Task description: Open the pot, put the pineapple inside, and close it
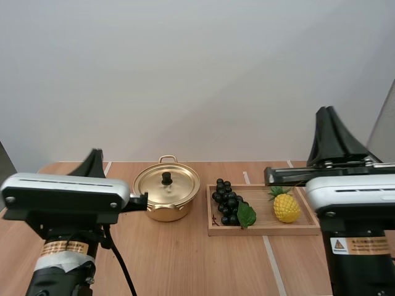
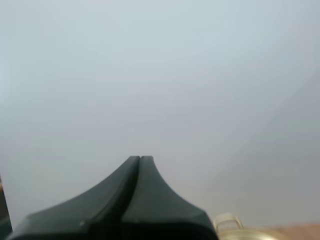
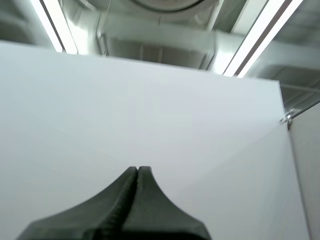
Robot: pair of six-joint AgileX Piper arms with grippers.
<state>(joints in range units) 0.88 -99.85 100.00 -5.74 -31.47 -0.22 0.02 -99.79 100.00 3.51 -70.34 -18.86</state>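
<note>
A gold pot [image 1: 165, 206] stands on the wooden table with its lid [image 1: 167, 184] on, a black knob in the lid's middle. To its right a wooden tray [image 1: 265, 232] holds a yellow pineapple [image 1: 286, 207] with a green crown. My left gripper [image 1: 96, 153] is raised near the table's front left, pointing up and away, fingers together as one dark wedge [image 2: 140, 159]. The pot's handle [image 2: 226, 221] peeks beside that wedge. My right gripper [image 1: 328, 111] is raised at the front right, above the tray's right end, also shut on nothing [image 3: 138, 169].
A bunch of dark grapes [image 1: 226, 201] with a green leaf lies in the tray's left half, next to the pineapple. Bare table lies in front of the pot and the tray, between the two arms. A white wall stands behind.
</note>
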